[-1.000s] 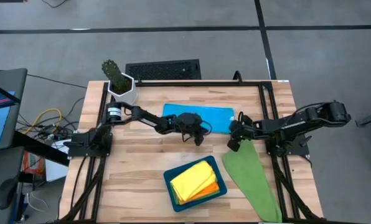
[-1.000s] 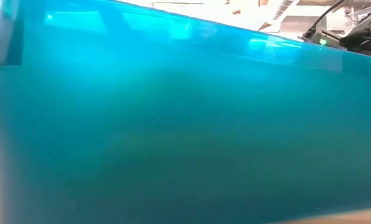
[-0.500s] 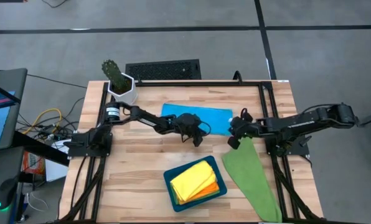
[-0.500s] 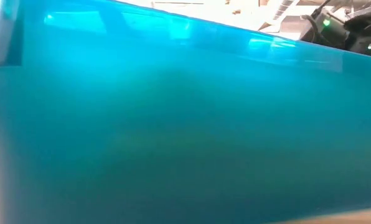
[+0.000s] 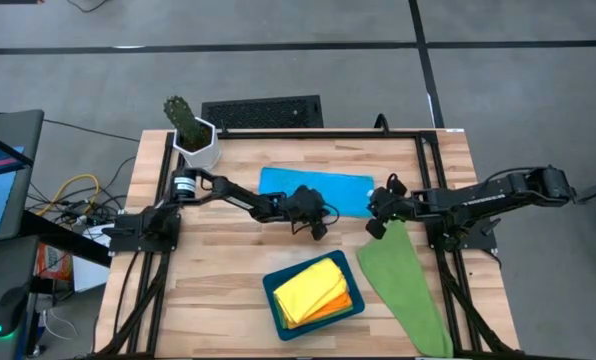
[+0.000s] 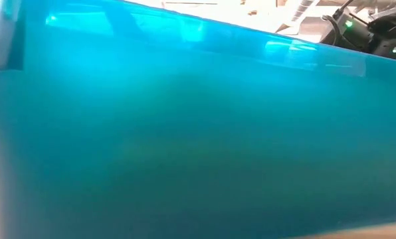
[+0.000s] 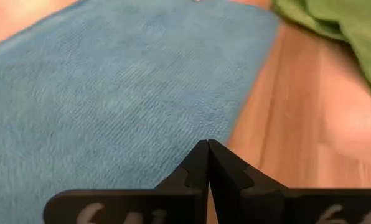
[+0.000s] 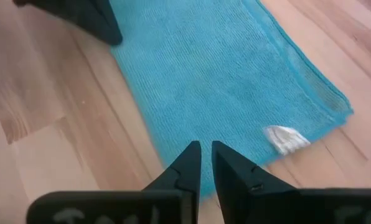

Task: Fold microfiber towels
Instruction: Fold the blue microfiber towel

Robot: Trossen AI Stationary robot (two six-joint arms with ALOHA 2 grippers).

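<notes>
Where the light wooden counter (image 5: 228, 250) spreads under both arms, a long green microfiber towel (image 5: 403, 285) lies along its right side, running from mid-counter down past the near edge. Far of centre lies the flat sky-blue microfiber towel (image 5: 318, 187), folded into a long strip. Near the middle of the near edge sits a rigid dark teal rectangular tray (image 5: 313, 296), holding a folded yellow towel (image 5: 308, 288) atop an orange towel (image 5: 346, 299); its wall fills the low view. At the far left corner stands a white pot with a small green cactus (image 5: 192, 135). The left gripper (image 7: 207, 163) hovers at the blue towel's near edge, jaws clenched on nothing. The right gripper (image 8: 205, 160) is at the blue towel's right end, beside the green towel's tip, jaws nearly closed and grasping nothing.
</notes>
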